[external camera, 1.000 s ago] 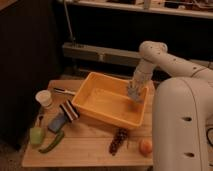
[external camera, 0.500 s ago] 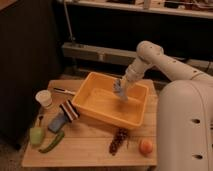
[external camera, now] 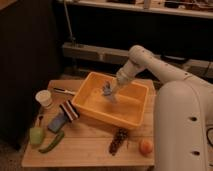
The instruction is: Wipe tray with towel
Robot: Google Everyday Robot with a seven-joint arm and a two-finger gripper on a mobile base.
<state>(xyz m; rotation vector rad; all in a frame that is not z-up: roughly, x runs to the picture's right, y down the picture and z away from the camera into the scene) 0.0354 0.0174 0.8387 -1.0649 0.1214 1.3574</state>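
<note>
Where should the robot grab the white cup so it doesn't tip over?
Best guess: around the white cup at its side wall, coming down from above and slightly from the right, since it stands upright with its open mouth up near the table's left edge. The tool is now over in the yellow tray with the towel.

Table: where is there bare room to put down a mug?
Bare wood on the table runs along the front, between the chili and grapes. The left side is crowded: cup, pear, sponge. The gripper with towel fills the tray.
</note>
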